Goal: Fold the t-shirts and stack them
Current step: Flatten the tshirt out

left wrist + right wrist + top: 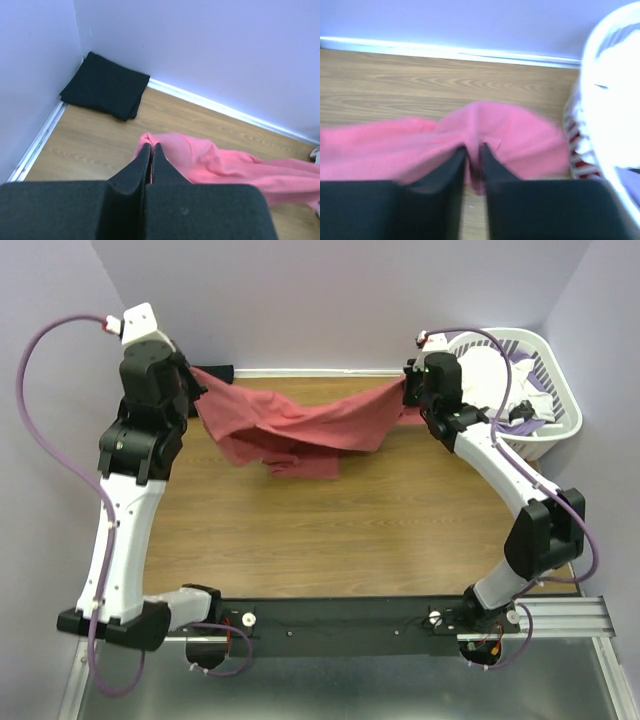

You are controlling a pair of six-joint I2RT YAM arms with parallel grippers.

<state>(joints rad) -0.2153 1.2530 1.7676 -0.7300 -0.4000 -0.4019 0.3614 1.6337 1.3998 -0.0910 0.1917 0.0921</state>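
The coral-red t-shirt (290, 425) hangs stretched between both grippers over the back of the wooden table, its middle sagging and bunched on the wood. My left gripper (197, 390) is shut on the shirt's left end; in the left wrist view its fingers (151, 146) pinch a fold of the coral cloth (220, 160). My right gripper (408, 390) is shut on the right end, with coral cloth (510, 130) squeezed between its fingers (472, 147). The black t-shirt (105, 86) lies folded in the far left corner (215, 373), apart from the coral one.
A white slatted basket (560, 400) holding white and dark laundry stands at the back right, close beside my right gripper, and its rim (600, 50) fills the right of the right wrist view. Lilac walls enclose the table's back and sides.
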